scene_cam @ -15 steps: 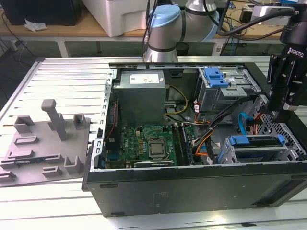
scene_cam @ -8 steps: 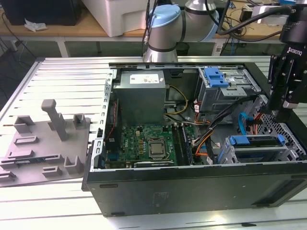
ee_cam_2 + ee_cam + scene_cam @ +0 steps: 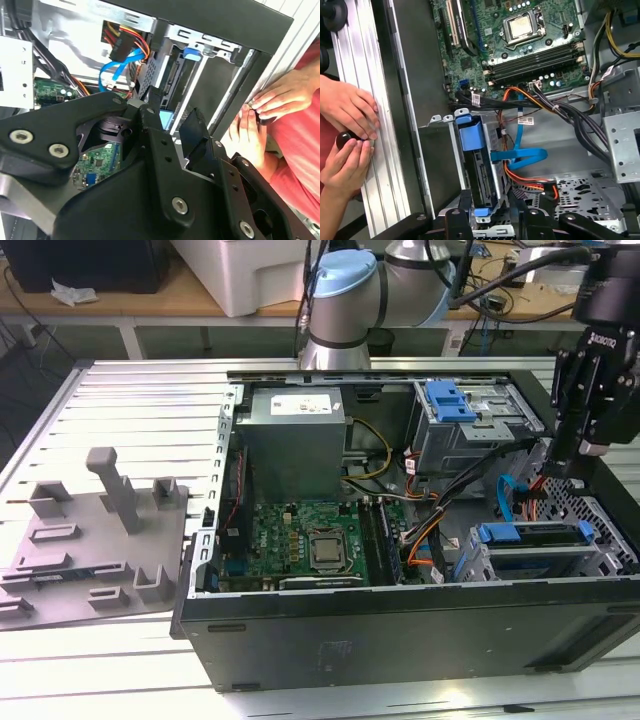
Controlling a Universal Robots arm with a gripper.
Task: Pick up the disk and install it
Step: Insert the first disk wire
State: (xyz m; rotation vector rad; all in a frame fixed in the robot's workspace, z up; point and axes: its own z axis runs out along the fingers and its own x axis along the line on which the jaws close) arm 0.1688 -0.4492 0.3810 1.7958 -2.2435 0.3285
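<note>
Nearest in the second wrist view is seen the black body of the hand (image 3: 172,120), whose two prongs are held apart with nothing clamped between them. In the exterior view the hand (image 3: 562,468) is poised just above the grey drive cage (image 3: 500,565), over the cage's end on the exterior view's right, without contact being made. The disk (image 3: 479,170) is seated on edge inside the cage, and its blue carrier rail is shown along the cage's top. A blue flat cable (image 3: 520,155) is looped just beside the cage, and the green motherboard (image 3: 310,540) is laid near it inside the open computer case (image 3: 400,630). Outside the case wall next to the cage, a person's fingers (image 3: 350,107) are rested on the slatted tabletop (image 3: 120,390).
</note>
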